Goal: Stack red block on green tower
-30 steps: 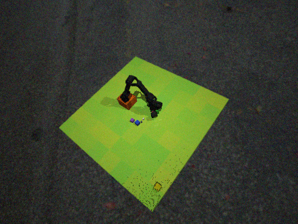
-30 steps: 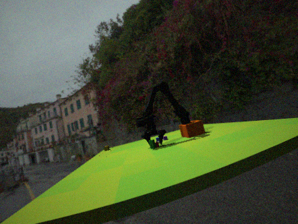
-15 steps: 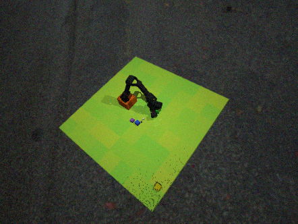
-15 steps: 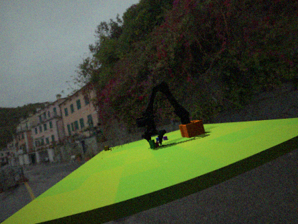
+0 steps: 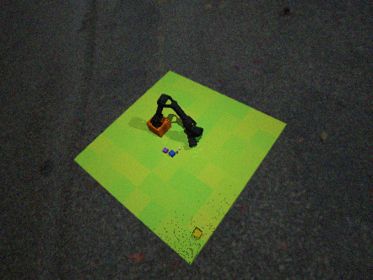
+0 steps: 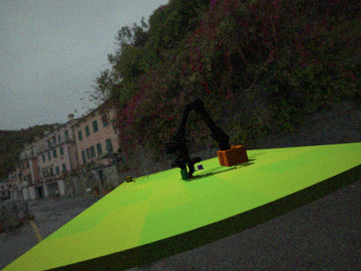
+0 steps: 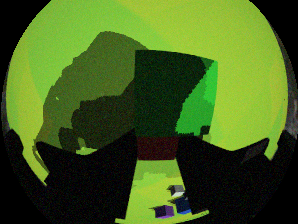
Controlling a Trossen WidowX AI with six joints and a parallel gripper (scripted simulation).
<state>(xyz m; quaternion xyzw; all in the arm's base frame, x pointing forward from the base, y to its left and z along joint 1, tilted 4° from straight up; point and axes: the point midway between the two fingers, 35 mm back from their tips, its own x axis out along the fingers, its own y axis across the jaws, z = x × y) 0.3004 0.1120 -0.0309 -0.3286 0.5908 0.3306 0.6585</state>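
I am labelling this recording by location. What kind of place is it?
It looks like an outdoor spot, probably at dusk: a green platform lies on dark ground. Behind it stand pale buildings and a hillside of trees under a grey sky. The arm works on the platform.

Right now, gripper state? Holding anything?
Gripper: closed on the red block, low on the mat right beside the green tower.
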